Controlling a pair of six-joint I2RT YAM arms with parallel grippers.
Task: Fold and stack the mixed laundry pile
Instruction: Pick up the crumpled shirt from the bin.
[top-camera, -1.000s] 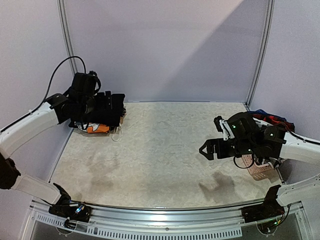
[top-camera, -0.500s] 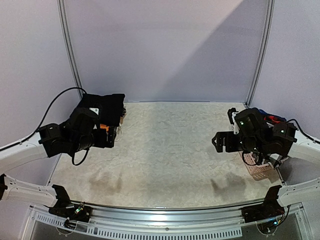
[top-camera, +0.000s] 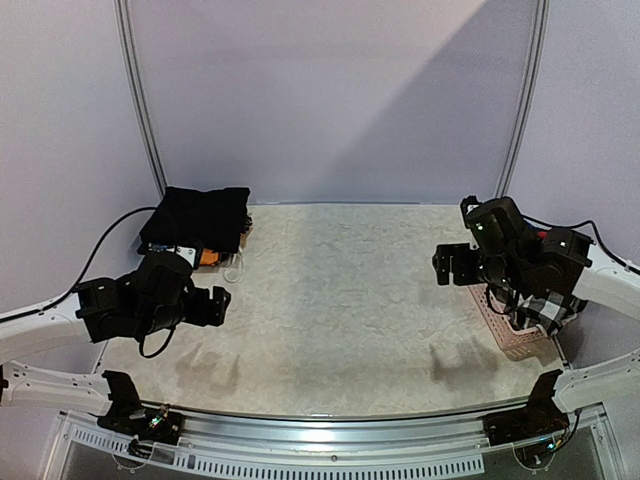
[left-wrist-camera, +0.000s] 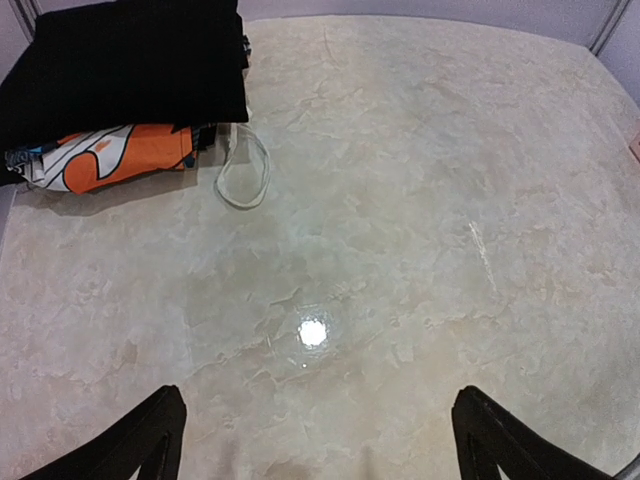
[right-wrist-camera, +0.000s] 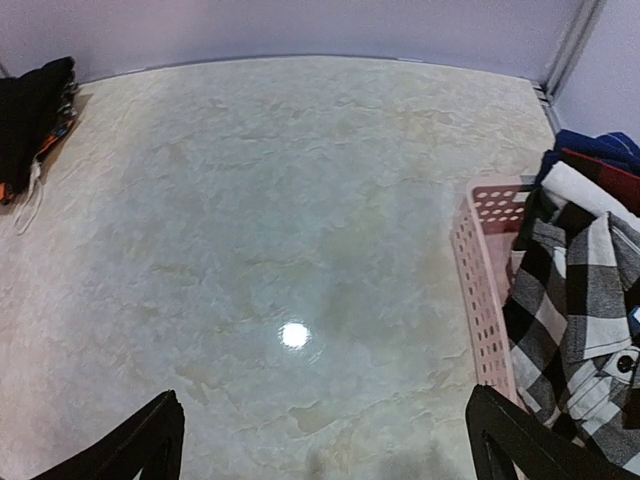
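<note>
1. Top external: the left tool (top-camera: 215, 303) hangs well above the bench (top-camera: 340, 300), near the folded stack in the far left corner, where a black garment (top-camera: 197, 213) lies on top. The right tool (top-camera: 447, 268) hovers beside the pink basket (top-camera: 505, 335) at the right edge. The basket holds the unfolded part of the laundry pile. Neither tool carries anything.

2. Left wrist: the tool is spread wide, one finger in each lower corner and only bare bench between them. Ahead and well apart from it, the black garment covers an orange printed piece (left-wrist-camera: 110, 160) whose edge sticks out underneath. A white cord loop (left-wrist-camera: 243, 178) trails onto the bench just beside it.

3. Right wrist: this tool is also spread and empty. To its right a checked garment (right-wrist-camera: 575, 300) drapes over the basket's rim, with a red and navy piece (right-wrist-camera: 600, 165) behind it.
   - The checked cloth looks light and limp, so it will likely sag, stretch and drag rather than hold a shape.
   - It may also pull its neighbours along or catch on the basket's holes.
   - The best hold is probably a shallow pinch on the edge hanging over the rim, taking a single layer.
   - It should then be lifted clear of the basket before being spread on the bench.
</note>
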